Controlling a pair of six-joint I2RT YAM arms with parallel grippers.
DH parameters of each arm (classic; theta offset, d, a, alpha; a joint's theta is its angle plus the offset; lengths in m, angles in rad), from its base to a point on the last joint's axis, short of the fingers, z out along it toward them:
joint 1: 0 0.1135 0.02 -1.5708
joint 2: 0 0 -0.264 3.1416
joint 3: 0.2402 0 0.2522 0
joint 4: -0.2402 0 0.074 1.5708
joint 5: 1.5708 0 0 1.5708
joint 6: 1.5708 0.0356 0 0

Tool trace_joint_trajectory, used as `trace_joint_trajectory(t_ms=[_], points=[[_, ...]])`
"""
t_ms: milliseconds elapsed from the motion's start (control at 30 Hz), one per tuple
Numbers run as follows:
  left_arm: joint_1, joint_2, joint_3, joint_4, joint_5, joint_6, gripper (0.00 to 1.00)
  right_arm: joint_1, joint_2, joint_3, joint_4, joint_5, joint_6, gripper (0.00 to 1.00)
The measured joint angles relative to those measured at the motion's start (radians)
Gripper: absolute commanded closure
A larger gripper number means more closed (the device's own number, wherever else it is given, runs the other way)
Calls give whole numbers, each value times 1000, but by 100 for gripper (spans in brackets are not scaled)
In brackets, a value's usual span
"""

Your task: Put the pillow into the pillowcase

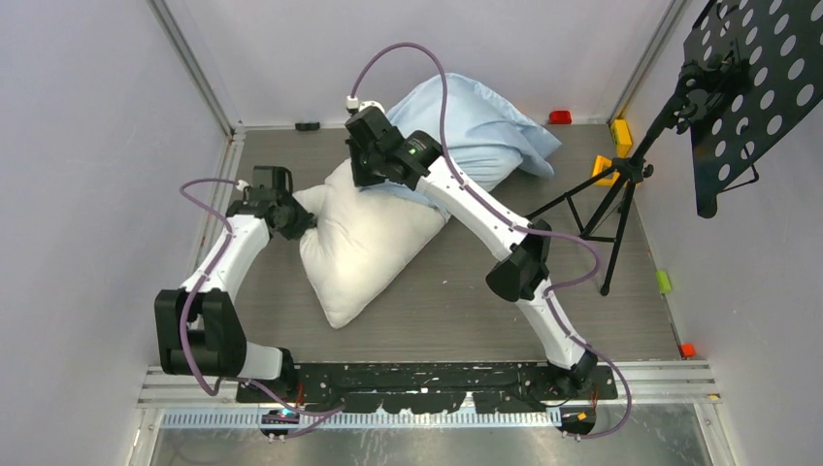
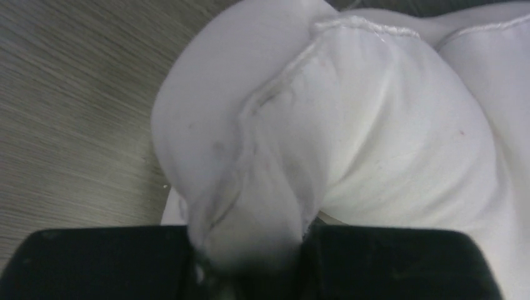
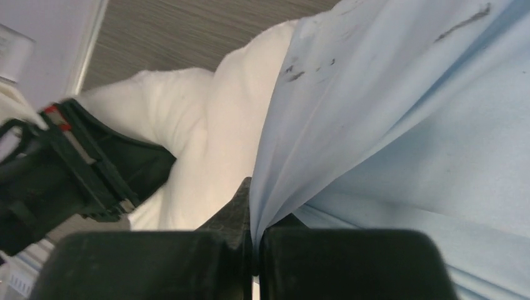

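Grey wood-grain worktop (image 1: 456, 291) between pale walls: the left gripper (image 2: 250, 265) is pinched on a bunched seam corner of the plump white stuffed-fabric pillow (image 2: 375, 144), while the right gripper (image 3: 255, 247) is clamped tight on a gathered edge of the thin, wrinkled light blue fabric pillowcase (image 3: 406, 137). The pillow lies diagonally mid-worktop, its far end overlapped by the pillowcase, which is heaped towards the back wall. Both look light and limp. The pillow should squash and sag rather than move as one piece, so corner holds suit it. The smudged case will likely slip unless held by a folded edge.
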Motion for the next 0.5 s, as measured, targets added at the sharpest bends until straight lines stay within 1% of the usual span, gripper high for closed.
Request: trace_joint_trajectory(t_ms=[33, 67, 100, 133, 200, 333, 500], points=[[10, 13, 19, -5, 0, 2, 100, -3, 2, -7, -5, -2, 0, 75], [24, 27, 39, -11, 1, 5, 100, -8, 2, -23, -11, 1, -2, 59], [46, 44, 59, -16, 6, 8, 100, -13, -2, -40, -13, 4, -9, 50], [58, 54, 71, -15, 10, 10, 100, -15, -7, -55, -13, 10, -11, 45], [91, 78, 96, -5, 35, 13, 100, -16, -31, -110, -13, 40, -46, 40], [127, 98, 105, 6, 73, 24, 100, -6, -127, -243, -13, 135, -110, 39], [139, 102, 105, 9, 95, 36, 100, 0, -404, -594, 42, 283, -169, 38]])
